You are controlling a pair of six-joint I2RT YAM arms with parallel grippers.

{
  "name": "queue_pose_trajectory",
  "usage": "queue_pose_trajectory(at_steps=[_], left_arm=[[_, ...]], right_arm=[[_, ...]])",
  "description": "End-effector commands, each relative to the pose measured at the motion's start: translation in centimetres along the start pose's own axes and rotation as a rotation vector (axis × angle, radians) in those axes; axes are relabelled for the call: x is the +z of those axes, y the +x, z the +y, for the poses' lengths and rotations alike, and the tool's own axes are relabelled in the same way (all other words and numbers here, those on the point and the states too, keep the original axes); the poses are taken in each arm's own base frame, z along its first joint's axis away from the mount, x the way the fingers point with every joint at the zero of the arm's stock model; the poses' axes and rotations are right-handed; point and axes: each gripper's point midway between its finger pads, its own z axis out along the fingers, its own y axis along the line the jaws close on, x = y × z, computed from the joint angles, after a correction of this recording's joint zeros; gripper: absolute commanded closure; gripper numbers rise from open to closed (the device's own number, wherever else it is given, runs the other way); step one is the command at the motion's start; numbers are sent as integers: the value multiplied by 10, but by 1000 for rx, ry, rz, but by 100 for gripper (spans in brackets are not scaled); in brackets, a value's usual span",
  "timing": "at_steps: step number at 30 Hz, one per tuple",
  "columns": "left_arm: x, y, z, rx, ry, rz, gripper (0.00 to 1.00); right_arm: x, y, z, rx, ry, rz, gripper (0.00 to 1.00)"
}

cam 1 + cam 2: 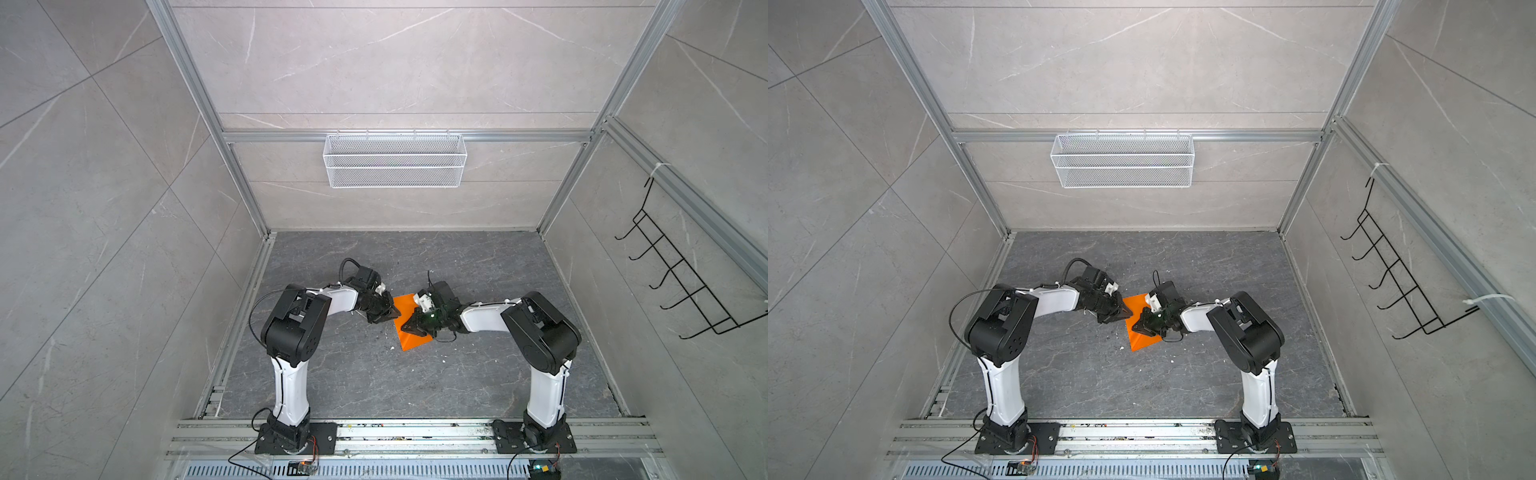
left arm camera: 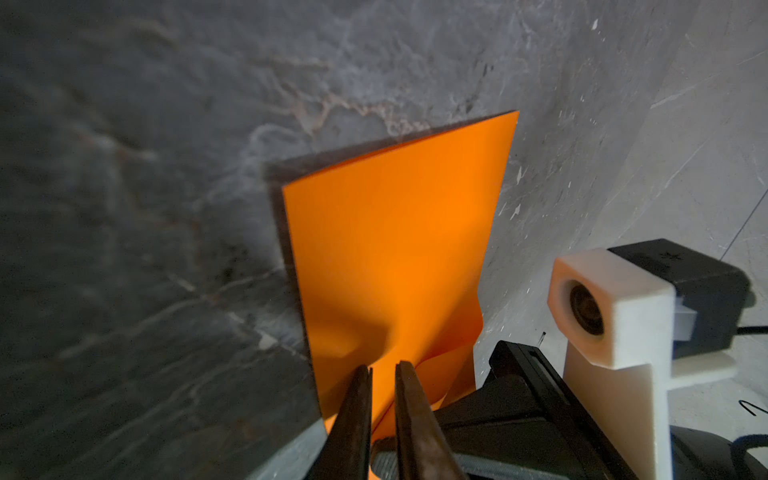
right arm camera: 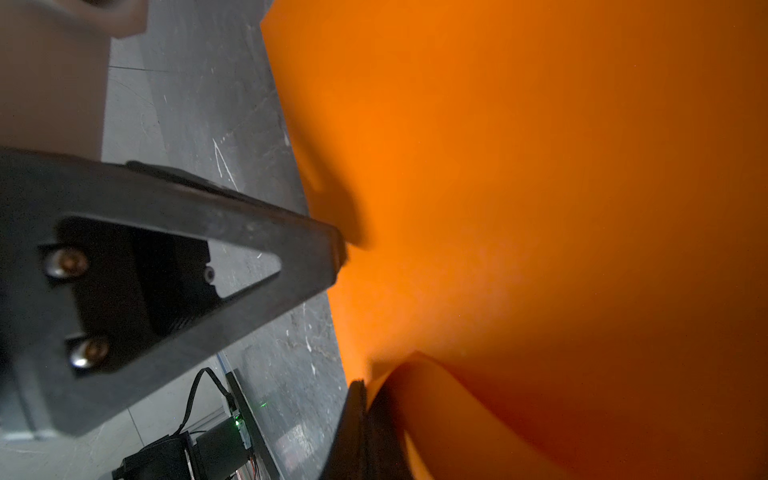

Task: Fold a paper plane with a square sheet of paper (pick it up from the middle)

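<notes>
Paper (image 1: 412, 338) sits mid-desk (image 1: 374, 382) between the arms, partly lifted and buckled. Left end effector (image 2: 383, 370) has its jaws a slit apart with orange between them, seemingly nipping the edge on its side. Right end effector (image 3: 359, 386) is fully closed, apparently pinching a raised curl at the sheet's left edge. Risks: two grips pulling apart could tear the thin sheet; pushing together would set the buckle into a stray crease; a light nip on the edge may slip, so the fold lands crooked
</notes>
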Motion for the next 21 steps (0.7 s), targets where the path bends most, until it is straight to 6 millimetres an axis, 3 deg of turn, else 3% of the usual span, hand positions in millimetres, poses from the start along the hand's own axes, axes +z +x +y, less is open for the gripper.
queue_pose_trajectory(at_steps=[1, 15, 21], left_arm=[[9, 6, 25, -53, -91, 19, 83], [9, 7, 25, -52, -91, 22, 83], [9, 8, 26, -54, -94, 21, 83]], right_arm=[[5, -1, 0, -30, 1, 2, 98], [8, 2, -5, -27, 10, 15, 95], [9, 3, -8, -19, 24, 19, 90]])
